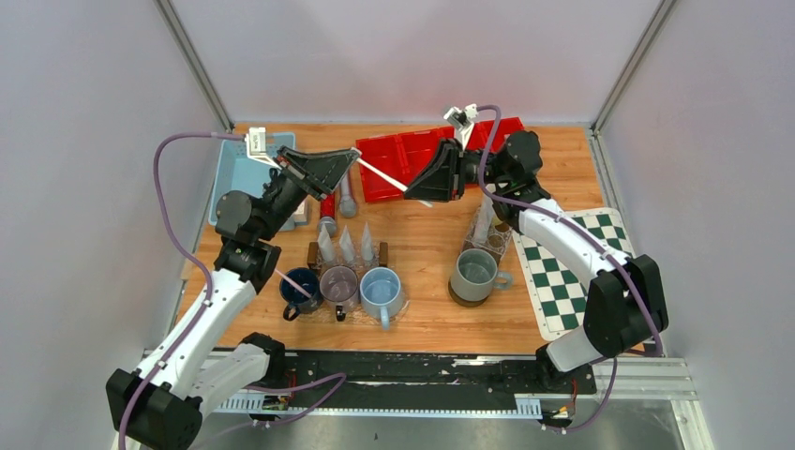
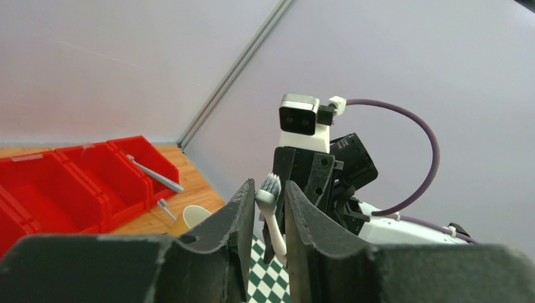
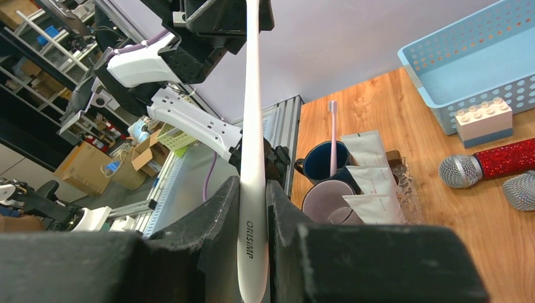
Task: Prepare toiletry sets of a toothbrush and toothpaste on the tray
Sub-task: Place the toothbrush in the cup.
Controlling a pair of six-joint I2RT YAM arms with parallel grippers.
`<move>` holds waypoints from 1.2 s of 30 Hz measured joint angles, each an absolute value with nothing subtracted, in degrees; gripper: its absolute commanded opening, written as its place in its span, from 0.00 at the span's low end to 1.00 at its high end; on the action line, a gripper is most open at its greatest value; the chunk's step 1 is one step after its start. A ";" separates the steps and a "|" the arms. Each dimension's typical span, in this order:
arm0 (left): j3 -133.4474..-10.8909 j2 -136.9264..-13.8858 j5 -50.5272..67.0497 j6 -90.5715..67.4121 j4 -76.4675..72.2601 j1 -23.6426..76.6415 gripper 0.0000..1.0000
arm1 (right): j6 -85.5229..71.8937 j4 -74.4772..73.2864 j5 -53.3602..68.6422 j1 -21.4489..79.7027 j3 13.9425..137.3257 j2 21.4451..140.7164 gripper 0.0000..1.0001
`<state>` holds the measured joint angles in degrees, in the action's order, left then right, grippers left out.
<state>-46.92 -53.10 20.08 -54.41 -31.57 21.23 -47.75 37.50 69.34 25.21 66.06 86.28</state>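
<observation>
A white toothbrush hangs slanted in the air above the table's back. My right gripper is shut on its handle. My left gripper stands around the bristle head, jaws narrowly apart with a sliver of gap on one side. Three toothpaste tubes stand in a holder behind three mugs, and they also show in the right wrist view as toothpaste. A pink toothbrush leans in the dark blue mug. A light blue perforated tray sits at the back left.
Red bins line the back edge. Red and grey microphones lie beside the left arm. A grey mug and a small holder with a tube stand right of centre. A green checkered mat lies at the right.
</observation>
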 measured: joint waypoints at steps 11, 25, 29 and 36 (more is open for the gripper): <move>-46.30 -51.94 19.97 -55.02 -31.00 21.19 0.00 | -47.20 37.36 69.73 25.39 65.91 86.28 0.31; -46.96 -38.61 15.99 -39.05 -10.98 21.19 0.00 | -33.98 20.86 59.92 25.56 65.60 82.43 0.90; -46.98 -32.45 13.28 -33.89 -1.34 21.19 0.00 | -30.00 16.01 53.76 25.26 65.49 79.50 0.93; -45.67 -21.10 7.97 -29.63 12.78 21.19 0.00 | -25.43 12.27 43.57 23.86 63.35 74.13 0.94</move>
